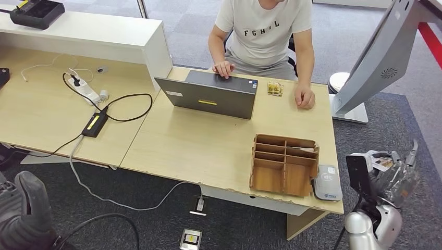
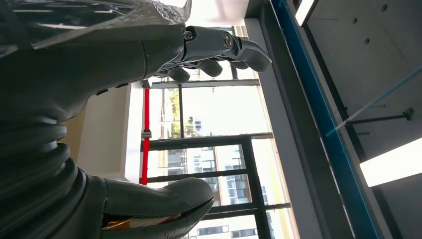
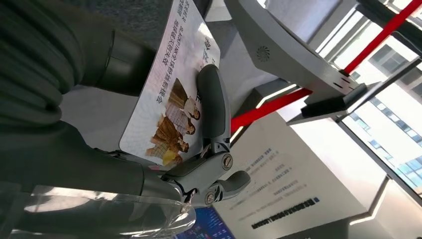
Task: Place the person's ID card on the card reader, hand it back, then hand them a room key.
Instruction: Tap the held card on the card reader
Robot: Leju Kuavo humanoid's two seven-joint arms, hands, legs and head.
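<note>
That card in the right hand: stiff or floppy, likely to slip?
Probably stiff: the card stays flat, no visible bend under the right hand. Its surface looks glossy, so it may slide between the fingers. Likely light, being thin; one finger across its face seems to hold it.

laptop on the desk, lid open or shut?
Open. The laptop lid stands raised with its back toward the robot, and the person's hand rests behind it.

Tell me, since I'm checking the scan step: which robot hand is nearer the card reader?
Right. The right hand, holding a card, hovers just beside the card reader at the desk corner. The left hand is raised toward windows.
</note>
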